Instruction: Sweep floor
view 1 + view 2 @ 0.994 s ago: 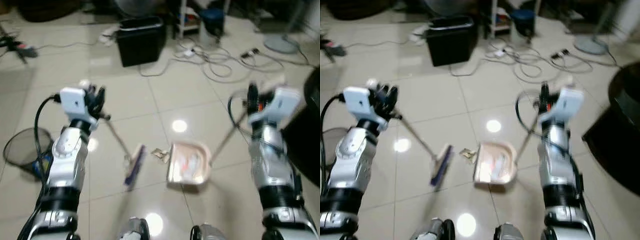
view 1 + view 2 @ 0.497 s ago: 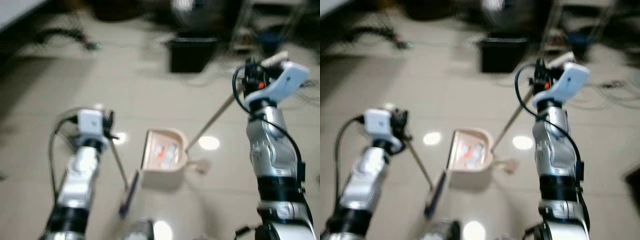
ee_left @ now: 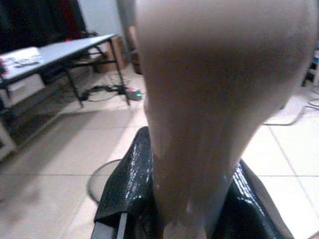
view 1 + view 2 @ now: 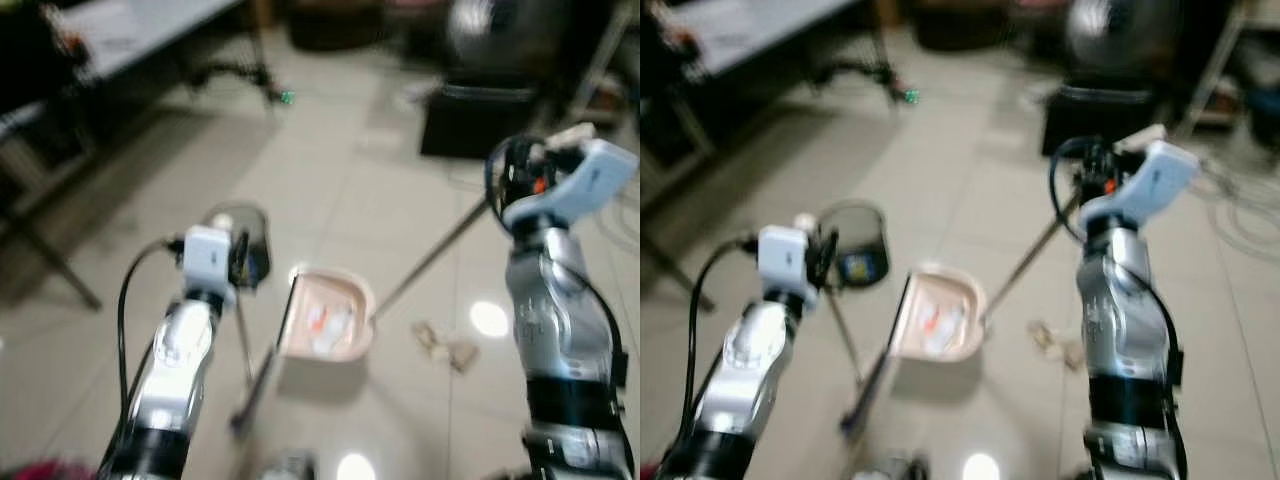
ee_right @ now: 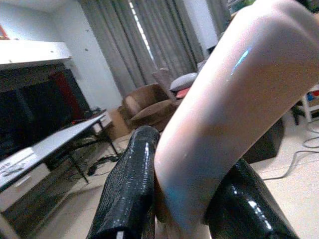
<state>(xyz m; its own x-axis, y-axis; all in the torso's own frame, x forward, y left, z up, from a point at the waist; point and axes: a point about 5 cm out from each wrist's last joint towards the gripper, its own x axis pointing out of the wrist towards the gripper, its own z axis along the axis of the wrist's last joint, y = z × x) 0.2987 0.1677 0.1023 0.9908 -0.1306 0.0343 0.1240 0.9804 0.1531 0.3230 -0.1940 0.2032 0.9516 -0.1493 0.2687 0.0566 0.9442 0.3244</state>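
Note:
My left gripper point(image 4: 238, 262) is shut on the thin handle of a broom point(image 4: 243, 338), whose dark head point(image 4: 254, 388) rests low on the tiled floor. The left wrist view has black fingers point(image 3: 124, 191) clamped round the pale handle point(image 3: 209, 99). My right gripper point(image 4: 516, 182) is shut on the long handle point(image 4: 432, 255) of a pink dustpan point(image 4: 326, 318), which holds some scraps. In the right wrist view, black fingers point(image 5: 127, 191) wrap that handle point(image 5: 224, 114). Crumpled paper scraps point(image 4: 442, 342) lie on the floor to the right of the pan. The picture is blurred.
A round mesh basket point(image 4: 851, 238) stands on the floor just beyond my left gripper. A black bin point(image 4: 472, 118) sits at the back right, near cables point(image 4: 1240, 215). A grey table point(image 4: 120, 40) and its dark legs are at the far left.
The whole view has swung left, bringing the table into sight. Both grippers keep their handles. The paper scraps, earlier between broom and pan, now lie right of the pan.

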